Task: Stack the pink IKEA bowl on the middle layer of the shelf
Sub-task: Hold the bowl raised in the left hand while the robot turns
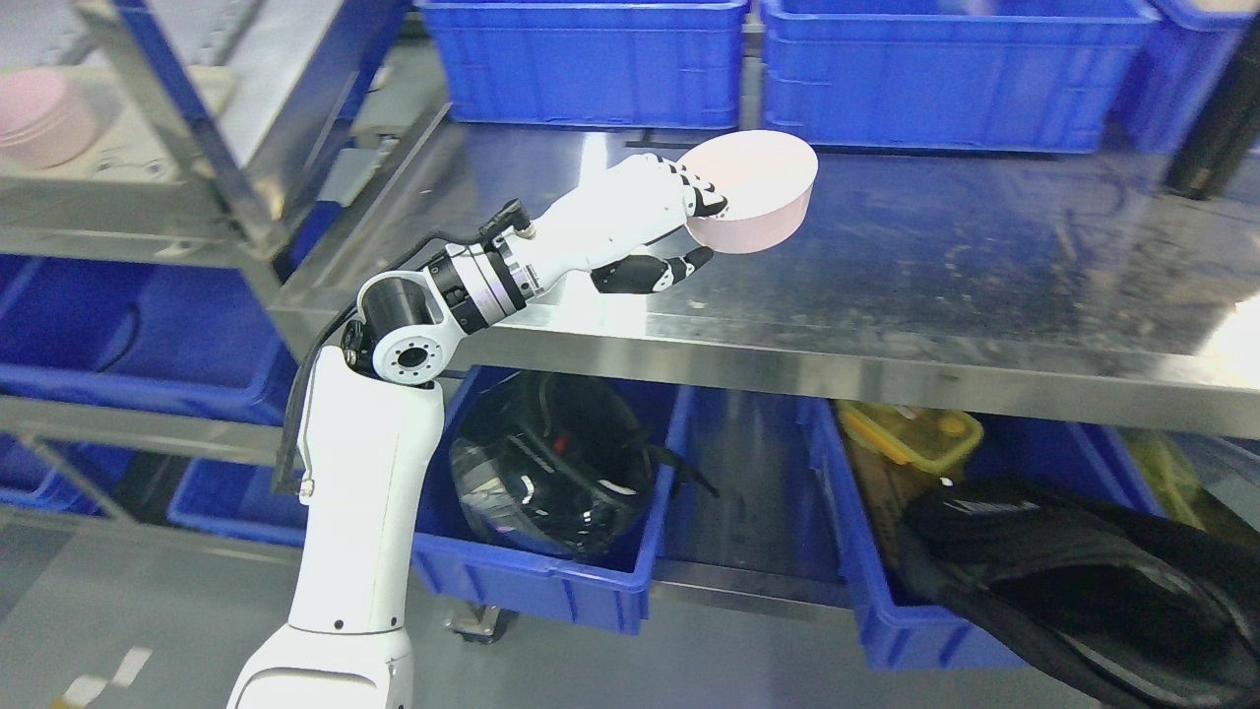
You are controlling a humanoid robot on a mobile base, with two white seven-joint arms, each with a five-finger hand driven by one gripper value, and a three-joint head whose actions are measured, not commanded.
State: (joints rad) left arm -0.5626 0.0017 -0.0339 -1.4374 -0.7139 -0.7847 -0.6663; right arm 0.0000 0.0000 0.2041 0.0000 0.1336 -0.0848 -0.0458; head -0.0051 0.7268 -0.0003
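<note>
My left hand [704, 231] grips the near left rim of a pink bowl [758, 192], fingers over the rim and thumb under its wall. The bowl is tilted and held above the steel middle shelf [935, 286]. Another stack of pink bowls [39, 116] sits blurred on a neighbouring shelf at the far left. The right arm is out of the picture.
Blue bins [591, 64] [955, 74] line the back of the steel shelf. Below it, a blue crate holds a black helmet [551, 468], and another holds a yellow-lidded box [911, 433] and a black bag [1063, 571]. A steel rack post [187, 128] stands at the left.
</note>
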